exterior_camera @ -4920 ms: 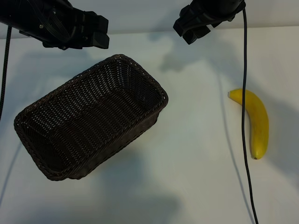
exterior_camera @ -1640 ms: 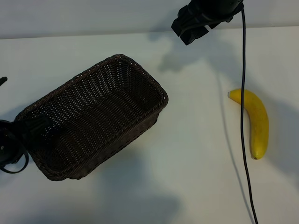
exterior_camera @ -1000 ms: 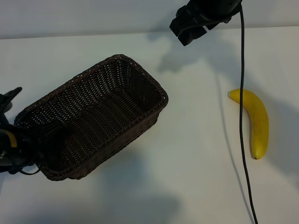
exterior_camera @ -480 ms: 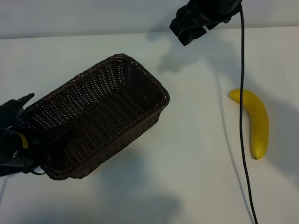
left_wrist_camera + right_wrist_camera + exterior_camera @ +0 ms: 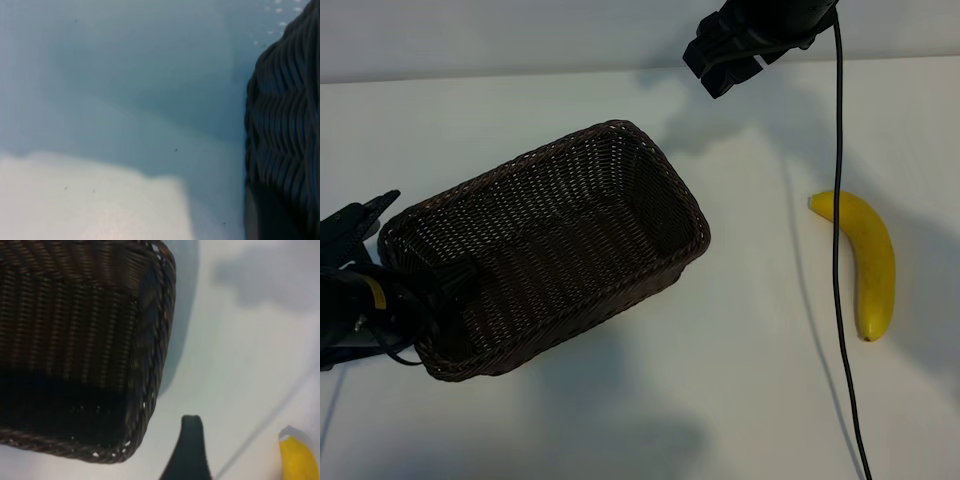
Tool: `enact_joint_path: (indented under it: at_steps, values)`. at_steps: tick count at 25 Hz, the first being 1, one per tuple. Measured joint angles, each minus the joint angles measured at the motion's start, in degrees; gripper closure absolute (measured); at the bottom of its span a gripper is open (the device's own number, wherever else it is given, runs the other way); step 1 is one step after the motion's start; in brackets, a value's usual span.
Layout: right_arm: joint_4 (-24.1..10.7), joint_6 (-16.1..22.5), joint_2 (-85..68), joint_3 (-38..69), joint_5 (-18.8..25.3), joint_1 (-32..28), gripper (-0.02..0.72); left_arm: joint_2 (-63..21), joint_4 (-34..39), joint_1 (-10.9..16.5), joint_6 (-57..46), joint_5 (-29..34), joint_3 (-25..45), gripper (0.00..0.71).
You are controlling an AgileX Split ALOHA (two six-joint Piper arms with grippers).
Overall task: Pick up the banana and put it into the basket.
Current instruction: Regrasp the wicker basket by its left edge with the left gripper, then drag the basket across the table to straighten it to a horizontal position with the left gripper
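**Left end effector at the basket's near end, banana lying apart**

The left end effector point(image 5: 390, 300) is sitting at the left end of the basket point(image 5: 650, 190), its dark fingers straddling the braided rim there – it appears to be pinching that end wall, though the contact itself is hidden by the weave. In the left wrist view only a slice of the woven wall point(image 5: 285, 125) is showing against the worktop point(image 5: 740, 400). The basket is lying at an angle on the worktop, its open side up. The right end effector point(image 5: 725, 60) is hanging above the far edge, its fingers spread and holding nothing. The banana point(image 5: 870, 265) is resting on the worktop well to the right of the basket – a black cable point(image 5: 840, 300) is crossing just beside it.
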Motion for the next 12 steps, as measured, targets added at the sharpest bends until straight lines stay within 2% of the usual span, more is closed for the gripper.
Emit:
enact_joint_path:
  at_steps: [3, 5, 12]
  values:
    - [0.0, 0.0, 0.0, 0.0, 0.0, 0.0, 0.108, -1.3, -3.6, 0.2, 6.2, 0.2, 0.0, 0.554]
    - [0.0, 0.0, 0.0, 0.0, 0.0, 0.0, 0.108, -2.8, -6.7, 1.5, 12.1, 2.7, -0.9, 0.556]
    - [0.0, 0.0, 0.0, 0.0, 0.0, 0.0, 0.108, -6.0, -22.1, 8.6, 39.4, 14.3, -7.7, 0.557]
